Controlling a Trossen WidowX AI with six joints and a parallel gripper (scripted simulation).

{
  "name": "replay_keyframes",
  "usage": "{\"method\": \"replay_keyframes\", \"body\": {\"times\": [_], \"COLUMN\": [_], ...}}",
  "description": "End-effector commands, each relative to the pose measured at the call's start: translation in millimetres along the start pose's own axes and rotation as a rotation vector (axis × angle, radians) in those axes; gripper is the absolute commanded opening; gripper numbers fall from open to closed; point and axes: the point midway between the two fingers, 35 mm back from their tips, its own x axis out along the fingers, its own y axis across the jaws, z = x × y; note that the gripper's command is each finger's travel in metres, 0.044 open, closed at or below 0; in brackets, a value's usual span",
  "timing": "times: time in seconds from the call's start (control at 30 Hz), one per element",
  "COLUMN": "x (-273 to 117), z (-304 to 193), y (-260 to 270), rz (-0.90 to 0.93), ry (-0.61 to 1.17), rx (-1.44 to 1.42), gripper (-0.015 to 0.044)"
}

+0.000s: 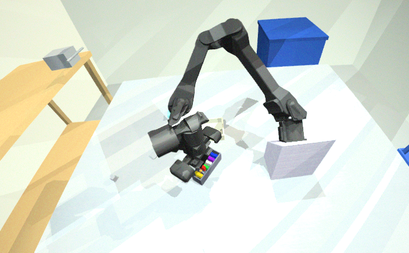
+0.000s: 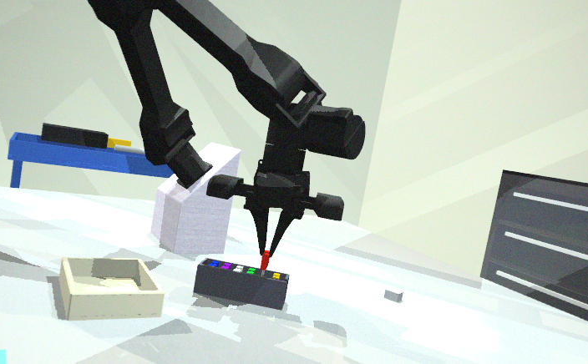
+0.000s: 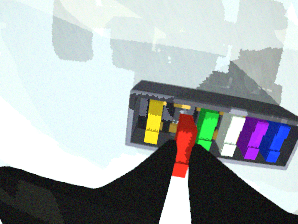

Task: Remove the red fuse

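Top view: arm (image 1: pixel 256 72) arched over mid-counter, wrist bulk covering most of the fuse block (image 1: pixel 212 166). Purple, white, green, red and yellow fuse tops visible along the block's exposed side. Tray (image 1: pixel 219 123) mostly hidden behind the wrist, toward the far edge of the counter. Small grey cube (image 1: pixel 114 177) nearer the left edge.

Exterior view: gripper (image 2: pixel 266 253) pointed straight down, fingers (image 2: pixel 260 230) pinching the red fuse (image 2: pixel 265 260). Fuse upright, raised above its neighbours, lower end at about the block's top face; cannot tell whether fully clear of the slot. Cream tray just beside the block, apart from it. White base block (image 2: pixel 196 216) behind.

Wrist view: red fuse clamped between the two dark fingertips, over the gap between yellow fuse (image 3: pixel 154 121) and green fuse (image 3: pixel 208 129). White, purple, blue fuses seated in the row beyond.
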Motion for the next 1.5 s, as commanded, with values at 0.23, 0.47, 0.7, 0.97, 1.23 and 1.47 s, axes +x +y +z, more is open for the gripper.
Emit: {"method": "replay_keyframes", "body": {"times": [0.23,0.47,0.7,0.97,1.23,1.47], "x": [-7,-12,-23,-30,-31,-31], "z": [1,1,1,0,28,54], "y": [1,1,1,1,-26,-60], "rz": [0.005,0.005,0.006,0.006,0.018,0.025], "ry": [0.000,0.000,0.000,0.000,0.010,0.013], "rx": [0.007,0.007,0.007,0.007,0.004,0.003], "gripper": [0.0000,0.0000,0.0000,0.0000,0.0000,0.0000]}}
